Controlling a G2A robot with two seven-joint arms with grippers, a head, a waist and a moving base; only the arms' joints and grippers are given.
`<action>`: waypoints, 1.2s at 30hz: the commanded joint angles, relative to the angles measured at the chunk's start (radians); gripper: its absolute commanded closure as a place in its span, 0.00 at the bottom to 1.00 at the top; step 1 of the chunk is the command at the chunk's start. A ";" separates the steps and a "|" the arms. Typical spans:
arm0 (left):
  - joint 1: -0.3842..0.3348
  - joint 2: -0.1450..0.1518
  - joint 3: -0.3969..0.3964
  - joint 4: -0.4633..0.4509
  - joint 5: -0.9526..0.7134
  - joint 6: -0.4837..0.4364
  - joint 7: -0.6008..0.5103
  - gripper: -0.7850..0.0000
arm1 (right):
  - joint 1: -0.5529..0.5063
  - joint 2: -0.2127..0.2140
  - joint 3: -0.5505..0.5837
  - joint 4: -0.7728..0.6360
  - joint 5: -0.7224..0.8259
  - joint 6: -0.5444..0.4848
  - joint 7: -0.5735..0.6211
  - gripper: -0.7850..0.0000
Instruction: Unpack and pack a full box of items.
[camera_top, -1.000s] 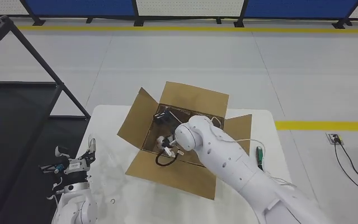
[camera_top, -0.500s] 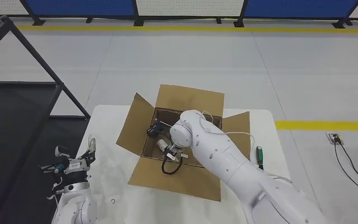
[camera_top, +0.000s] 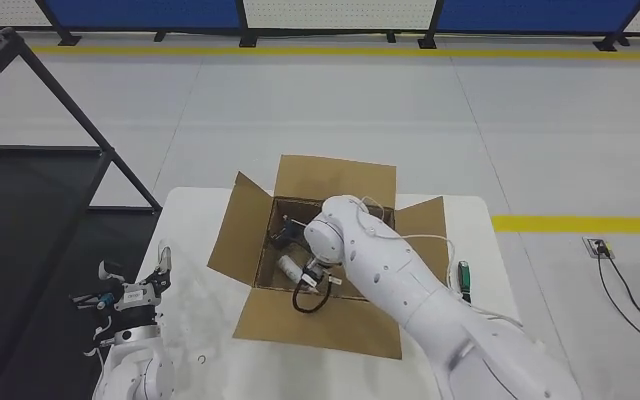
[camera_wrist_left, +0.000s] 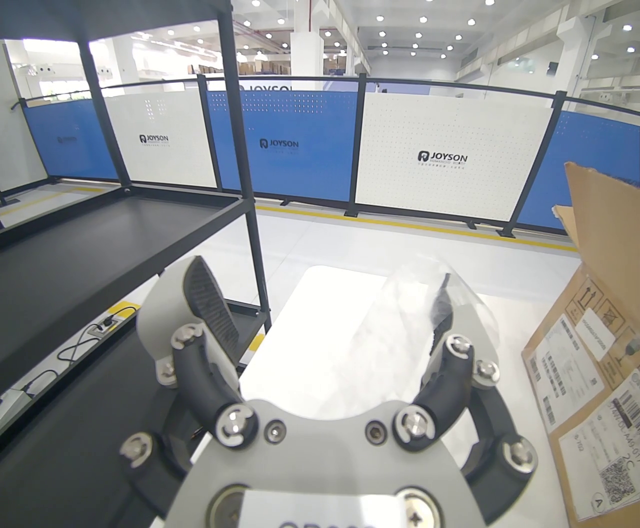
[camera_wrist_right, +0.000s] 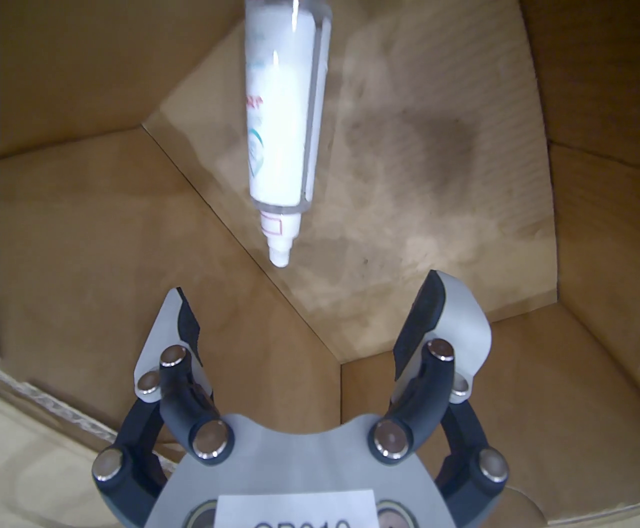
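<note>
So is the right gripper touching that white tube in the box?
Apart. The right wrist view shows the right gripper open, bare cardboard between it and the white tube.

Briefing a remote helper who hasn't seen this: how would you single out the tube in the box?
On the white table stands an open brown cardboard box, flaps spread. Inside lies a white plastic tube in a clear sleeve, its nozzle towards the open right end effector. It alone is white against the brown cardboard around it.

Brown box (camera_top: 330, 176); white tube (camera_wrist_right: 278, 125), perhaps clear-cased.
</note>
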 joint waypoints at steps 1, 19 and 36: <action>0.000 0.000 0.000 0.000 0.000 0.000 0.000 0.00 | -0.004 -0.005 0.000 -0.003 -0.003 0.005 -0.019 0.00; 0.000 0.000 0.000 0.000 0.000 0.000 0.000 0.00 | -0.014 -0.130 -0.051 0.188 -0.056 0.172 -0.177 0.00; 0.000 0.000 0.000 0.000 0.000 0.000 0.000 0.00 | -0.018 -0.197 -0.057 0.333 -0.097 0.200 -0.240 0.00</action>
